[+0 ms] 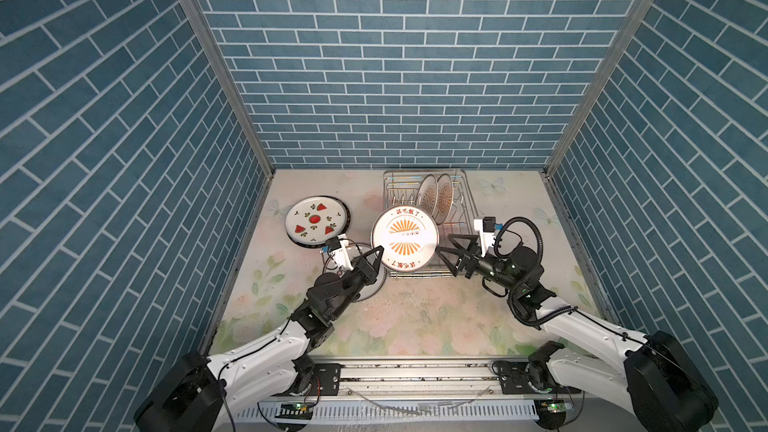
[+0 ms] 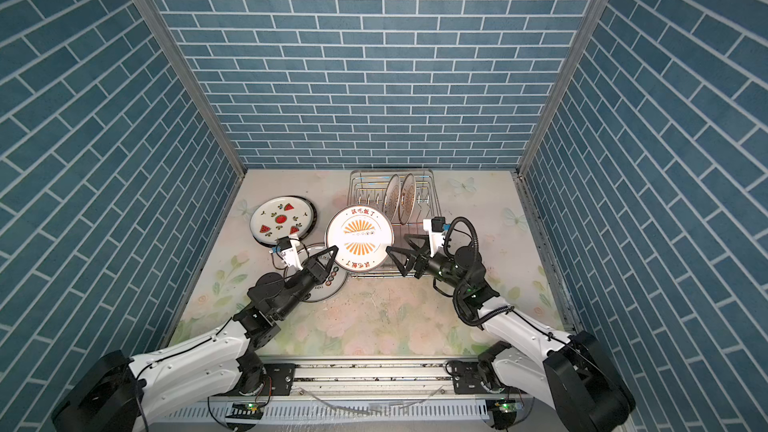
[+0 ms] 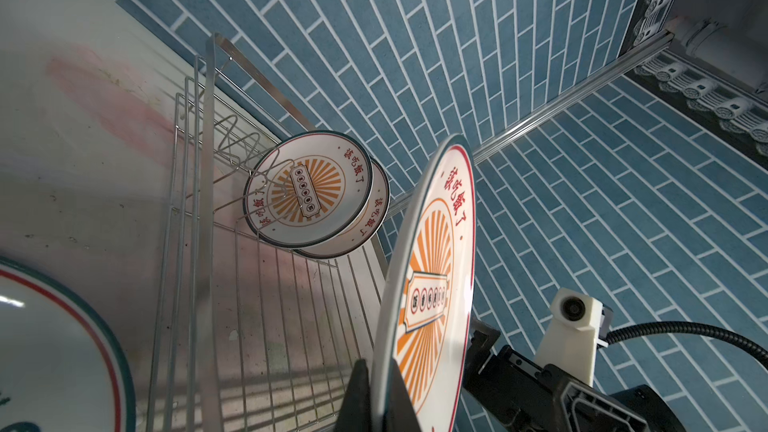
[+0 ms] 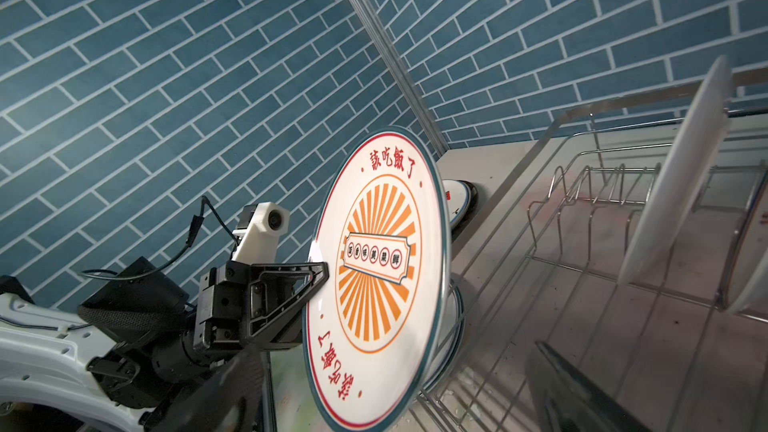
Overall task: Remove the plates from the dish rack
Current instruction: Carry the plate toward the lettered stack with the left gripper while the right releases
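Observation:
My left gripper (image 1: 380, 249) (image 2: 335, 249) (image 3: 380, 396) is shut on the left rim of an orange-sunburst plate (image 1: 404, 238) (image 2: 358, 238) (image 3: 428, 284) (image 4: 382, 263), which it holds upright in the air over the front of the dish rack (image 1: 469, 201) (image 2: 434, 197) (image 3: 208, 160) (image 4: 582, 209). My right gripper (image 1: 443, 243) (image 2: 396, 242) (image 4: 395, 392) stands open at that plate's right edge, not closed on it. Two more sunburst plates (image 1: 428, 197) (image 2: 392, 197) (image 3: 307, 189) (image 4: 673, 176) stand upright between the prongs at the back of the rack.
A watermelon-slice plate (image 1: 316, 218) (image 2: 280, 216) lies on a dark-rimmed one at the left of the floral table. Another flat plate (image 1: 374, 286) (image 2: 332, 288) (image 3: 54, 347) lies under my left wrist. Blue brick walls close in three sides.

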### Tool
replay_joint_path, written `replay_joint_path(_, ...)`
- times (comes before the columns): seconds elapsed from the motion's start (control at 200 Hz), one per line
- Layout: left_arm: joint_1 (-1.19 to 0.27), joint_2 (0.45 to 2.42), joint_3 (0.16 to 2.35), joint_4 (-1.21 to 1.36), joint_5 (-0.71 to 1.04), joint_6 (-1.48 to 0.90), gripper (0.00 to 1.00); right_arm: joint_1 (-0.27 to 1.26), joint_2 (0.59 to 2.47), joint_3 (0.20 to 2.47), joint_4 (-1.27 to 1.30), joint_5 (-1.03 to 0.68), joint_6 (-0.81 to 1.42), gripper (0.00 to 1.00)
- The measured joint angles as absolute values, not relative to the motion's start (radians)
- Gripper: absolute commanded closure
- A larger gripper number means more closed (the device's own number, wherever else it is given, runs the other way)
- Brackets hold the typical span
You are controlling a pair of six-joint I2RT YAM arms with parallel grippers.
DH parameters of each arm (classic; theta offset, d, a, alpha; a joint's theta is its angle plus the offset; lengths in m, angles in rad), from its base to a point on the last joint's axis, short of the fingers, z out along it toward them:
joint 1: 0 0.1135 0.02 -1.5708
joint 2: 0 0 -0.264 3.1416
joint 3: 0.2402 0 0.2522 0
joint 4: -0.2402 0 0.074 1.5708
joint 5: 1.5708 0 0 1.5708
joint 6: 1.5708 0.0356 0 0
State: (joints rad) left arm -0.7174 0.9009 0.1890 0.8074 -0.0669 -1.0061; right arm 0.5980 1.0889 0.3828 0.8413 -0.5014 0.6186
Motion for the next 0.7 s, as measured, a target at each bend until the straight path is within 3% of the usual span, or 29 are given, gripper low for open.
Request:
replay_joint_path(0.31, -0.707, 0.605, 0.100, 0.593, -0.229, -1.035, 1.00, 0.682, 1.213, 0.452, 0.833, -0.496, 0.566, 0.01)
replay_joint_path(0.7, -0.655, 0.065, 0.092, -0.005, -0.416, -1.121, 1.00, 0.774, 1.374, 0.573, 0.813, -0.498, 0.500, 0.01)
